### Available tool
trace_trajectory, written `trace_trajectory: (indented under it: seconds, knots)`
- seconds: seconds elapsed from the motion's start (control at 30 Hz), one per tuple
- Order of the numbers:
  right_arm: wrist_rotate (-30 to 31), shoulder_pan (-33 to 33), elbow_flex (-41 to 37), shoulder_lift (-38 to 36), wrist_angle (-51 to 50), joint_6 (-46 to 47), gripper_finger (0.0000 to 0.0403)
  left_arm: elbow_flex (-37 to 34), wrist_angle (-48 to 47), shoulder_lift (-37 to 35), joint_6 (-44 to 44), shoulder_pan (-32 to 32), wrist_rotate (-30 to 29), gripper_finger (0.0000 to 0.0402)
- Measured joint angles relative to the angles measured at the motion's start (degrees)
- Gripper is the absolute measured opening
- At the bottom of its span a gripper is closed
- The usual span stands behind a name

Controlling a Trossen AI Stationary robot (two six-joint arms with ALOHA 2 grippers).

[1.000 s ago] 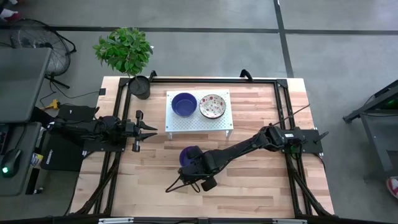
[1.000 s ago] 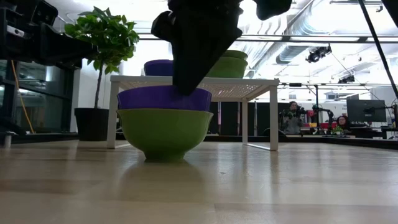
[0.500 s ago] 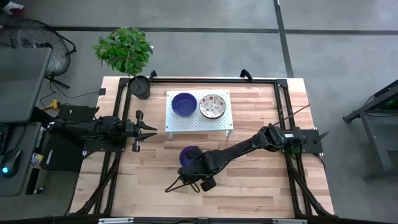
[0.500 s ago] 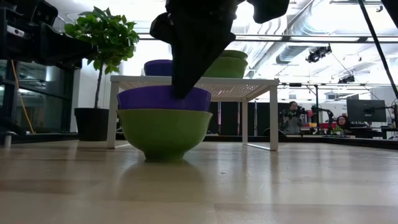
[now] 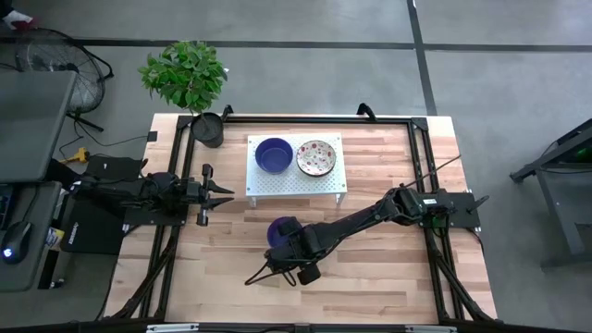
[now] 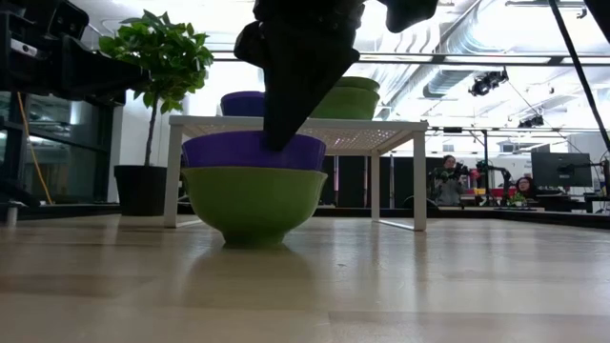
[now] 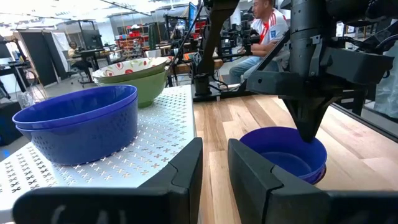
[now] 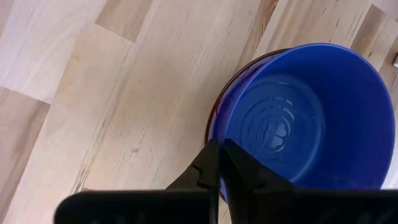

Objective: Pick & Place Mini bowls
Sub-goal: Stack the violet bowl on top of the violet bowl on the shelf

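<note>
Three blue bowls (image 5: pixel 274 154) (image 6: pixel 254 151) (image 7: pixel 78 121), three green-sided bowls (image 6: pixel 254 201) (image 7: pixel 134 78), one white rack (image 5: pixel 296 178), one potted plant (image 5: pixel 188 78), two grippers (image 5: pixel 217 191) (image 5: pixel 294 266).

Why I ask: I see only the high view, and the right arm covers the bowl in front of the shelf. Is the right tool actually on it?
Observer: Yes. In the right wrist view the right tool is shut on the rim of the blue bowl, one finger inside and one outside.
Operator: Is that bowl sitting straight on the wood?
Observer: No. The low view shows it nested in a green bowl, which stands on the table.
Operator: And the left arm?
Observer: The left tool waits at the table's left side, open, pointing toward the stacked bowls.
</note>
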Motion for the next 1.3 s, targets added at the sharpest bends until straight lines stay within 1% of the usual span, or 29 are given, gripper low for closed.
trace_trajectory:
  seconds: [1.3]
  knots:
    - [-0.3, 0.5, 0.4, -0.3, 0.8, 1.3, 0.0000, 0.0, 0.0, 0.0, 0.0, 0.0, 0.0, 0.0072]
